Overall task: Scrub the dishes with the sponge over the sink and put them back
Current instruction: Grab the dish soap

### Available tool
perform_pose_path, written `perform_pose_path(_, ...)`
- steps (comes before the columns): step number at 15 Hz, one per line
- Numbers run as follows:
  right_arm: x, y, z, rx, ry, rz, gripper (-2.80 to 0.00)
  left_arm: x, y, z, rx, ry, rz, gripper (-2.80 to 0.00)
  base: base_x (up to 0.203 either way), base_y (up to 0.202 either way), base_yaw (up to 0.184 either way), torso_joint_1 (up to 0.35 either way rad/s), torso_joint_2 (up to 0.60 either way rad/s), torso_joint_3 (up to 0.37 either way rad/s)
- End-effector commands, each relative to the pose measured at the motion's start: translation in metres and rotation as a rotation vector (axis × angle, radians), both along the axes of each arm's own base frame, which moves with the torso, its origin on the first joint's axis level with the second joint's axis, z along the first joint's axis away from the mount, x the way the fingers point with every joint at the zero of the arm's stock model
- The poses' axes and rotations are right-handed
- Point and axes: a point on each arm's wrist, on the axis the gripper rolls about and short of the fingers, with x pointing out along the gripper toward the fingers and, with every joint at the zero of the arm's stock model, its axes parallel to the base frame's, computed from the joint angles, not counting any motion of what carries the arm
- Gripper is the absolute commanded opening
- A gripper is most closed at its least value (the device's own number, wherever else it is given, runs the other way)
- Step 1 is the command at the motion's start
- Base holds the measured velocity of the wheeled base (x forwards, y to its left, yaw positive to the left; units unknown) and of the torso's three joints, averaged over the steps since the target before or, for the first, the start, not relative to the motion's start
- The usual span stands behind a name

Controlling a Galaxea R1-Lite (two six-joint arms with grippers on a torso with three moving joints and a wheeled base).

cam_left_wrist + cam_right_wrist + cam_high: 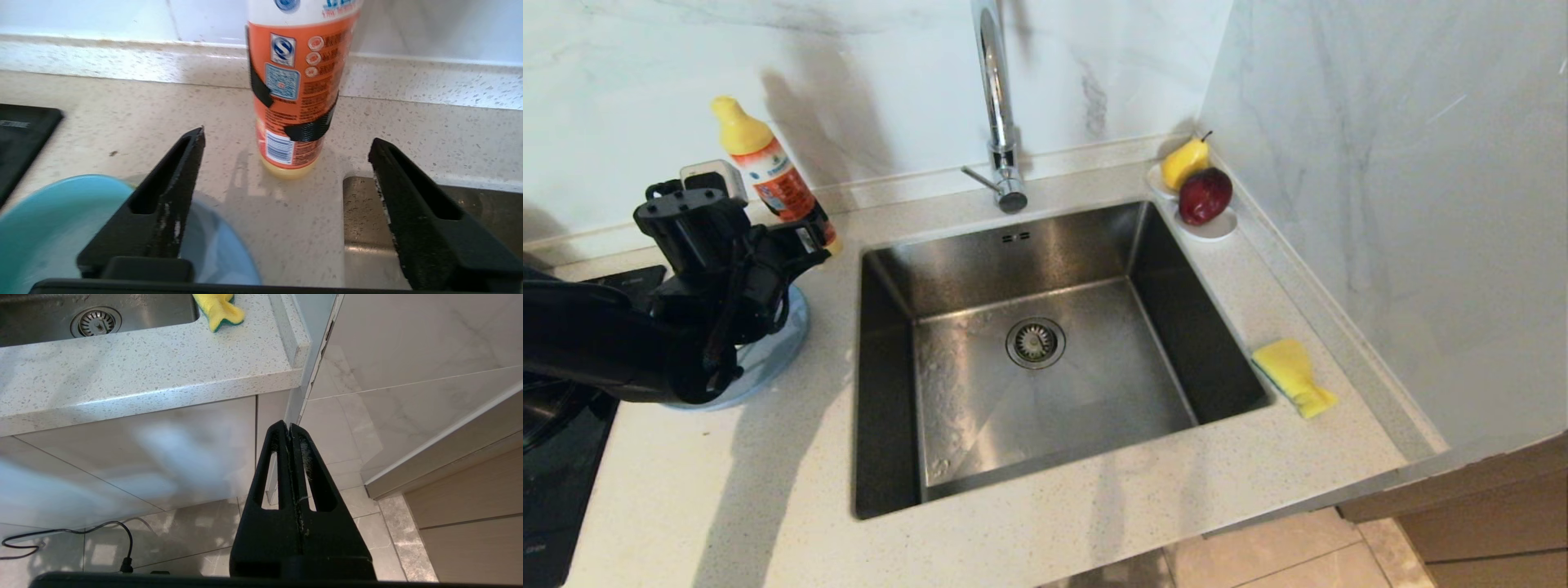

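While the left gripper (286,145) hangs spread above the stacked dishes (61,220), nothing is held; the next move is gripping the orange bottle.

Yellow-green sponge (1294,376), teal bowl (49,228)

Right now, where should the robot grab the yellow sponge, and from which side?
Probably from straight above, pinching the sponge across its narrow width, near the middle. It lies flat on the counter right of the sink, so its long edges are free. Its near end looks squashed and thin, a poorer hold. The shut right gripper hangs parked in front of the counter.
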Motion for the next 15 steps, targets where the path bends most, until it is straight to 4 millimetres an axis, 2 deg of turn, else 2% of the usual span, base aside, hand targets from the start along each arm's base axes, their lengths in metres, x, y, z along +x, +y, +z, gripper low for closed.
perform_pose_path(1,0.000,0.000,0.000,0.000,0.000,0.000,-2.80,0.013,0.000,-0.002,-0.003,-0.016,0.003,0.00,0.000,0.000,0.000,0.000,0.00,0.000)
perform_pose_path(4,0.000,0.000,0.000,0.000,0.001,0.001,-2.80,0.022,-0.001,0.002,-0.006,-0.046,0.005,0.00,0.000,0.000,0.000,0.000,0.00,0.000)
perform_pose_path(11,0.000,0.000,0.000,0.000,0.001,0.000,-2.80,0.062,-0.001,-0.008,-0.021,-0.087,0.061,0.00,0.000,0.000,0.000,0.000,0.00,0.000)
perform_pose_path(15,0.000,0.000,0.000,0.000,0.000,0.000,-2.80,0.076,-0.001,-0.013,-0.023,-0.098,0.073,0.00,0.000,0.000,0.000,0.000,0.00,0.000)
